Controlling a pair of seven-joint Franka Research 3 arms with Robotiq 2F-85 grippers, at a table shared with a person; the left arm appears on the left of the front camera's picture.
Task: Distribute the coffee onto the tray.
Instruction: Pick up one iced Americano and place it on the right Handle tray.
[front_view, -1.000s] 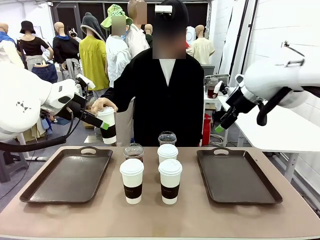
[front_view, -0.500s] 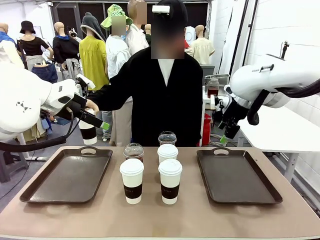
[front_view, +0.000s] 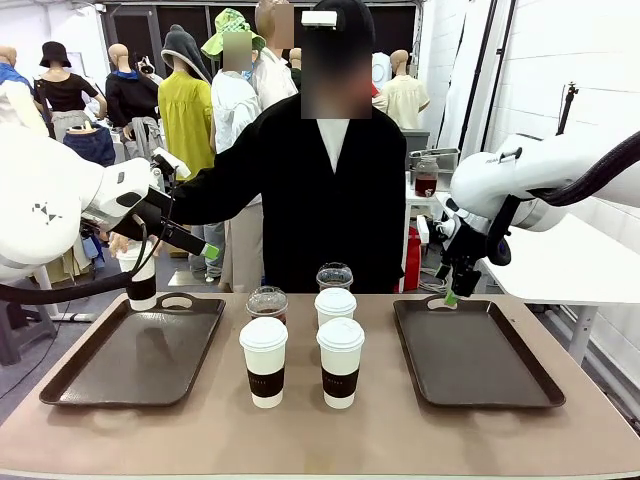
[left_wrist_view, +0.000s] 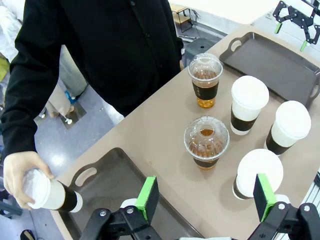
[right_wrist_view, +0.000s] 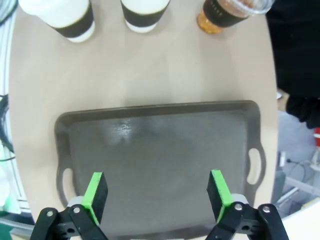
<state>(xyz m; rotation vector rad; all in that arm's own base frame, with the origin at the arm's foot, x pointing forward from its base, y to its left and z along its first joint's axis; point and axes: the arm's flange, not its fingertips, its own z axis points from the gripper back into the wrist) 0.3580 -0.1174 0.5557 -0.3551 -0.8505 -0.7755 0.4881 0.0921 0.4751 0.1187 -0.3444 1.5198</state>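
We're looking at one table (front_view: 200, 430) with two dark trays, left tray (front_view: 75, 375) and right tray (front_view: 480, 360), both bare, and a cluster of cups standing between them. The person (front_view: 320, 200) is reaching across to our left. The person's hand (left_wrist_view: 17, 172) is holding a fourth white cup (front_view: 140, 280) at the left tray's far rim; we can't tell if it's touching down. The left gripper (left_wrist_view: 206, 200) is hanging high over the gap between left tray and cluster, fingers spread wide, nothing in them. The right gripper (right_wrist_view: 157, 192) is pointing down over the right tray by its far handle, fingers spread too, also empty. We're counting six coffees: three white lidded cups (front_view: 264, 360) (front_view: 340, 360) (front_view: 335, 305) in the cluster plus the handheld one, and two clear dome cups (front_view: 267, 300) (front_view: 334, 275) at the cluster's back. All five on the table are standing upright, long axis vertical, so we're expecting a side-on grab at the sleeve. The cluster lies toward the middle from either gripper; we're judging the front-left white cup nearest the left gripper, and the right-hand column nearest the right one.
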